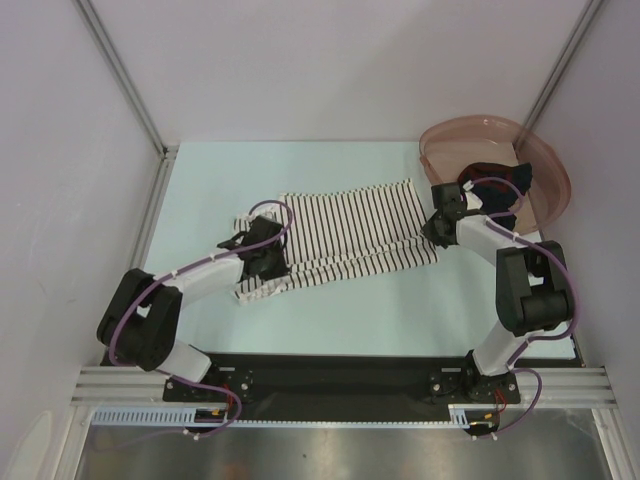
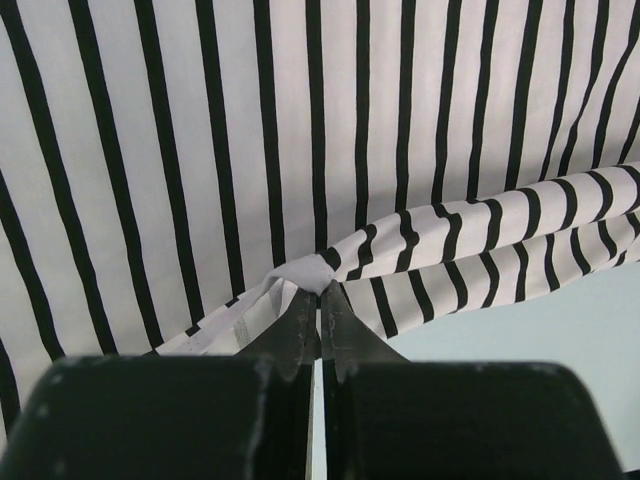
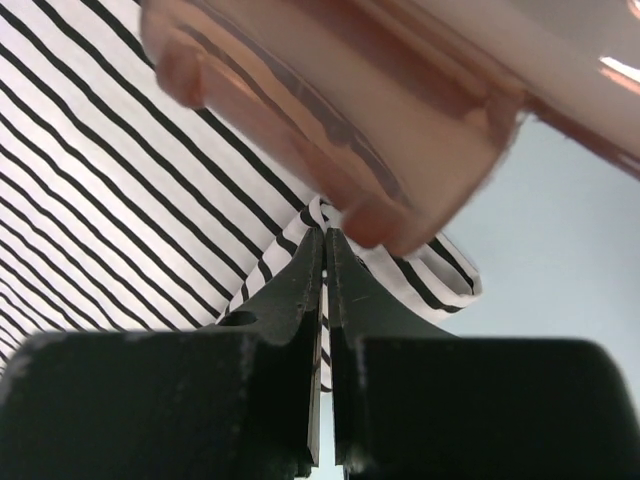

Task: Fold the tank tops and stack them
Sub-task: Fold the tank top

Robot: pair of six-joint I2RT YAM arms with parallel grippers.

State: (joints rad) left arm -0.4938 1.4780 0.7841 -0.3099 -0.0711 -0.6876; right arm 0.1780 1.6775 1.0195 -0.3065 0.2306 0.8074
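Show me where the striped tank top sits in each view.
Top external: striped tank top spread mid-table between both arms.
Left wrist: fills the upper frame, fold pinched by left gripper.
Right wrist: left side, edge pinched by right gripper.
Shared landmark: pale table showing beside the cloth's edge.

Nothing to read here: no word, number, brand or sign comes through in any of the three views. The striped tank top shows only its black lines, with no legible tag or print. The pink basin carries no readable mark either.
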